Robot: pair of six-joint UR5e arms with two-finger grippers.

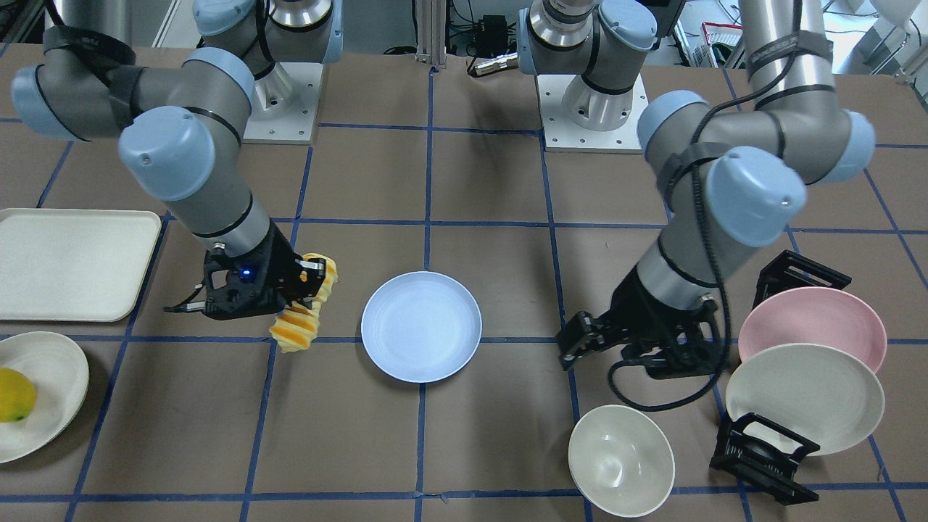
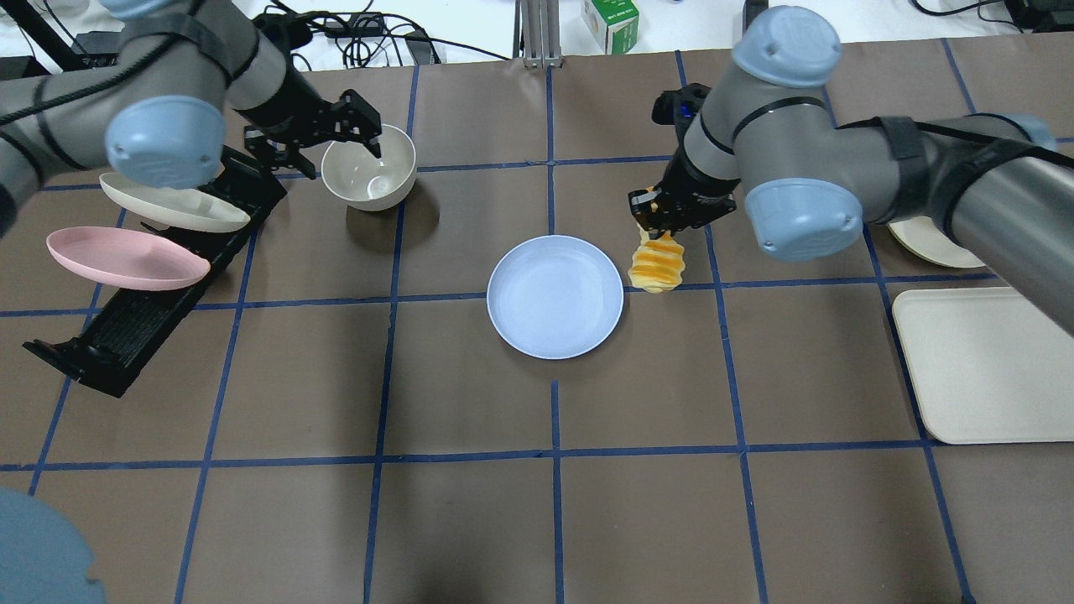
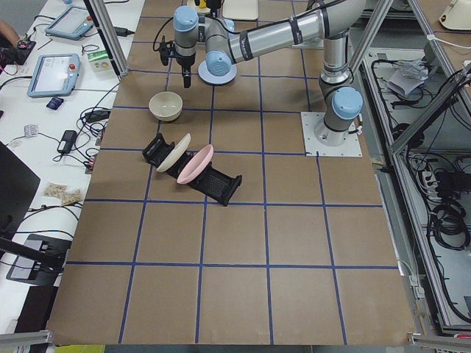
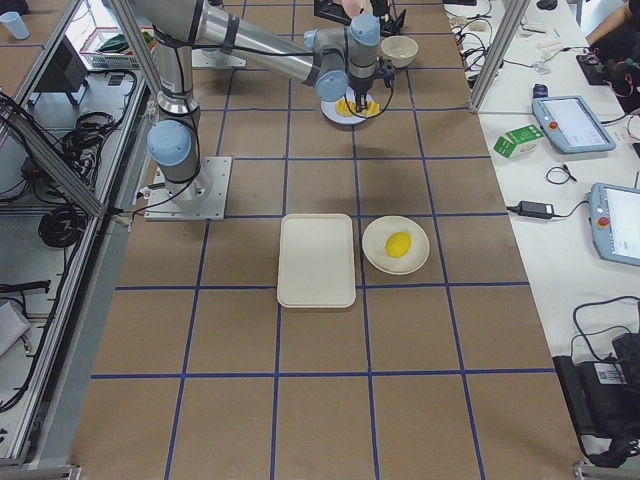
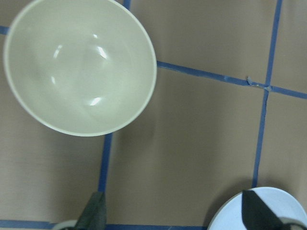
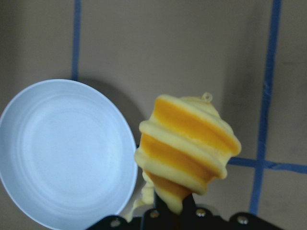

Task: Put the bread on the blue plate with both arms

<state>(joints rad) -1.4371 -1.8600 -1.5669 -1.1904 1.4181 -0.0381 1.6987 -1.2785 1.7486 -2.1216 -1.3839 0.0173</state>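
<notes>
The bread is pinched around its middle between the closed fingers of the right gripper. The ridged yellow-orange and cream loaf hangs down from it at a tilt. Its lower end hangs clear of the table. The loaf hangs just beside the blue plate, on the side towards the table's right end, next to the rim and not over it. The blue plate lies flat at about the middle of the tabletop.

The left gripper is on the plate's other side, towards the left end and the operators' edge. Its fingers are spread wide apart and it holds nothing. It hovers near an off-white bowl that stands upright on the table.

Closer to the left end, a black rack holds a pink plate and an off-white plate, both leaning on edge. At the right end lies an off-white tray. Beside the tray, nearer the operators' edge, a cream plate carries a round yellow fruit.
</notes>
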